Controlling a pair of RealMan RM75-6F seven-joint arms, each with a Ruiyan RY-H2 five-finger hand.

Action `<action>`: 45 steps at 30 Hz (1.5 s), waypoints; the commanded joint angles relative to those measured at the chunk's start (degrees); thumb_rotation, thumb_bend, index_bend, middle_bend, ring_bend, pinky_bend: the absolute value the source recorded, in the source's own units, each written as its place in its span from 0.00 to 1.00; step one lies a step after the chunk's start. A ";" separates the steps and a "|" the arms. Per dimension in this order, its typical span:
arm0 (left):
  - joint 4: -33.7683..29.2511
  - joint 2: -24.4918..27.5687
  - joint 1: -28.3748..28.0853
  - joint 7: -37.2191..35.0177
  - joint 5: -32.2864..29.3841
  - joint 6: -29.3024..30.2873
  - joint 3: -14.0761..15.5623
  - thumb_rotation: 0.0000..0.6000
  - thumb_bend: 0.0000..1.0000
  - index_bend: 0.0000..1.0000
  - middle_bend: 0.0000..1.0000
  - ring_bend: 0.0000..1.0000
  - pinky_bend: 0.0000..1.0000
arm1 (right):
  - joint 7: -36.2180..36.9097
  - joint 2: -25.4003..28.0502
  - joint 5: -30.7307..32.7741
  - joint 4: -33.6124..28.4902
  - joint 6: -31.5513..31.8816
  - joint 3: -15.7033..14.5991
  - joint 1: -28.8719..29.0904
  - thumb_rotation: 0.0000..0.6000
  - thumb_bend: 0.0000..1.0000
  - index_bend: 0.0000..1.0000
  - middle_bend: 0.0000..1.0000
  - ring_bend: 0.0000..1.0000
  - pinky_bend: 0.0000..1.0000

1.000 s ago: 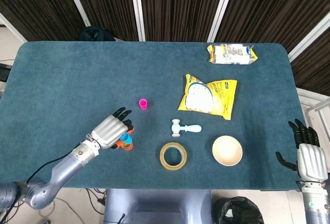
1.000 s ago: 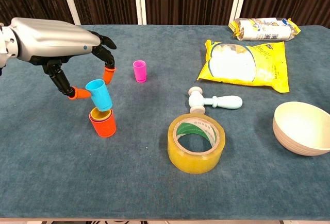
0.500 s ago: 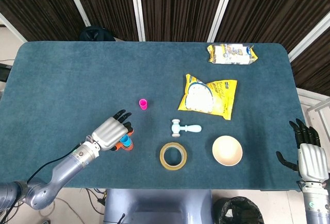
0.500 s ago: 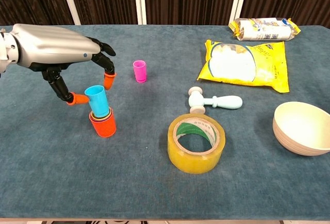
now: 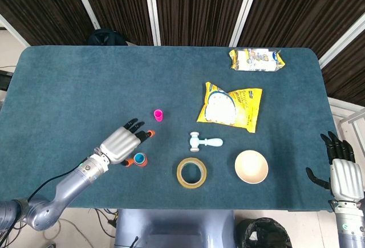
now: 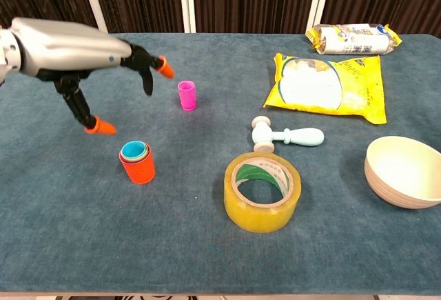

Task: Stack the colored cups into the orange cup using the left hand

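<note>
Orange cup (image 6: 138, 168): upright on the worktop (image 6: 83, 231), blue cup (image 6: 133, 150) nested inside.
Pink cup (image 6: 187, 95): upright, apart, further back.
Left hand (image 6: 76, 48): above and just left of the stack, fingers spread, holding nothing.
Right hand (image 5: 343, 174): at the worktop's right edge, fingers apart, empty.
Tape roll (image 6: 262, 191): right of the stack.

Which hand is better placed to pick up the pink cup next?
Left. The left hand hovers open near the pink cup; the right hand sits at the table's far right edge.
</note>
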 commanded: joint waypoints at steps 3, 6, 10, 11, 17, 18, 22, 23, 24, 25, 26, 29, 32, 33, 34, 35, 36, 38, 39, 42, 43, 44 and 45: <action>6.22 -2.08 0.59 -3.67 0.29 3.23 -3.81 1.00 0.19 0.10 0.24 0.00 0.05 | -0.43 -0.26 -0.02 0.07 -0.38 -0.22 0.14 1.00 0.32 0.10 0.05 0.10 0.00; 9.37 -2.88 -1.13 -3.70 -2.35 1.82 -5.78 1.00 0.19 0.10 0.24 0.00 0.05 | -0.71 -0.46 -0.01 0.14 -0.51 -0.27 0.22 1.00 0.32 0.10 0.05 0.10 0.00; 14.44 -5.33 -3.59 -3.83 -5.94 -0.29 -7.96 1.00 0.19 0.10 0.24 0.00 0.05 | -0.93 -0.64 0.05 0.23 -0.56 -0.27 0.27 1.00 0.32 0.10 0.05 0.10 0.00; 16.00 -6.20 -4.24 -3.58 -6.81 -0.87 -8.21 1.00 0.19 0.10 0.24 0.00 0.05 | -0.90 -0.66 0.08 0.25 -0.56 -0.26 0.27 1.00 0.32 0.10 0.05 0.10 0.00; 24.02 -11.79 -7.27 -2.88 -10.97 -4.13 -8.65 1.00 0.19 0.10 0.24 0.00 0.05 | -0.42 -0.58 0.28 0.30 -0.65 -0.12 0.27 1.00 0.32 0.10 0.05 0.10 0.00; 25.19 -12.70 -7.62 -2.92 -11.27 -4.49 -8.65 1.00 0.19 0.10 0.24 0.00 0.05 | -0.34 -0.56 0.33 0.31 -0.67 -0.09 0.27 1.00 0.32 0.10 0.05 0.10 0.00; 29.54 -16.24 -9.01 -2.89 -12.59 -5.88 -8.61 1.00 0.19 0.10 0.24 0.00 0.05 | -0.03 -0.63 0.49 0.47 -1.14 -0.13 0.41 1.00 0.32 0.10 0.04 0.10 0.00; 30.49 -17.04 -9.34 -2.94 -12.88 -6.26 -8.63 1.00 0.19 0.11 0.24 0.00 0.05 | 0.03 -0.67 0.58 0.56 -1.31 -0.14 0.45 1.00 0.32 0.10 0.04 0.10 0.00; 31.43 -17.81 -9.67 -2.96 -13.14 -6.67 -8.62 1.00 0.19 0.11 0.24 0.00 0.05 | 0.10 -0.71 0.70 0.68 -1.50 -0.13 0.51 1.00 0.32 0.10 0.04 0.10 0.00; 32.72 -18.88 -10.15 -3.04 -13.36 -7.20 -8.64 1.00 0.19 0.12 0.24 0.00 0.05 | 0.26 -0.77 0.94 0.87 -1.76 -0.09 0.58 1.00 0.32 0.10 0.05 0.10 0.00; 33.50 -19.53 -10.43 -3.13 -13.46 -7.52 -8.65 1.00 0.19 0.13 0.24 0.00 0.05 | 0.36 -0.79 1.08 0.99 -1.92 -0.06 0.62 1.00 0.32 0.10 0.05 0.10 0.00; 35.44 -21.21 -11.19 -3.44 -13.43 -8.34 -8.67 1.00 0.19 0.15 0.24 0.00 0.05 | 0.70 -0.80 1.50 1.38 -2.35 0.04 0.72 1.00 0.32 0.10 0.04 0.10 0.00; 37.75 -23.06 -11.93 -3.44 -13.43 -8.94 -8.52 1.00 0.19 0.17 0.24 0.00 0.05 | 1.14 -0.83 1.99 1.81 -2.70 0.23 0.80 1.00 0.32 0.10 0.05 0.10 0.00; 38.36 -23.55 -12.13 -3.40 -13.54 -9.13 -8.46 1.00 0.19 0.18 0.24 0.00 0.05 | 1.29 -0.82 2.10 1.87 -2.73 0.30 0.80 1.00 0.32 0.10 0.05 0.10 0.00; 38.95 -24.02 -12.31 -3.30 -13.65 -9.31 -8.36 1.00 0.19 0.19 0.24 0.00 0.05 | 1.44 -0.79 2.18 1.94 -2.75 0.37 0.80 1.00 0.32 0.10 0.05 0.10 0.00; 39.55 -24.50 -12.49 -3.14 -13.76 -9.46 -8.25 1.00 0.19 0.20 0.24 0.00 0.05 | 1.57 -0.76 2.23 1.99 -2.75 0.42 0.80 1.00 0.32 0.10 0.05 0.10 0.00; 40.40 -25.18 -12.73 -2.83 -13.95 -9.53 -8.08 1.00 0.19 0.21 0.24 0.00 0.05 | 1.76 -0.71 2.26 2.04 -2.73 0.49 0.80 1.00 0.32 0.10 0.05 0.10 0.00; 41.36 -25.97 -12.98 -2.46 -14.25 -9.51 -7.94 1.00 0.19 0.23 0.24 0.00 0.05 | 1.99 -0.64 2.25 2.04 -2.69 0.54 0.78 1.00 0.32 0.10 0.05 0.10 0.00; 41.69 -26.30 -13.09 -2.34 -14.39 -9.55 -7.89 1.00 0.19 0.24 0.24 0.00 0.05 | 2.10 -0.61 2.25 2.03 -2.67 0.56 0.76 1.00 0.32 0.10 0.04 0.10 0.00; 42.47 -27.13 -13.45 -1.97 -14.59 -9.51 -7.82 1.00 0.20 0.28 0.24 0.00 0.05 | 2.41 -0.49 2.29 2.04 -2.65 0.63 0.73 1.00 0.32 0.10 0.05 0.10 0.00; 42.62 -27.28 -13.56 -1.84 -14.62 -9.53 -7.79 1.00 0.21 0.29 0.24 0.00 0.05 | 2.50 -0.47 2.34 2.06 -2.66 0.65 0.72 1.00 0.32 0.10 0.05 0.10 0.00; 42.72 -27.41 -13.67 -1.73 -14.66 -9.56 -7.79 1.00 0.22 0.30 0.24 0.00 0.05 | 2.57 -0.44 2.38 2.07 -2.69 0.67 0.71 1.00 0.32 0.10 0.05 0.10 0.00; 42.79 -27.52 -13.76 -1.65 -14.71 -9.52 -7.81 1.00 0.23 0.31 0.24 0.00 0.05 | 2.62 -0.42 2.42 2.07 -2.70 0.69 0.71 1.00 0.32 0.10 0.05 0.10 0.00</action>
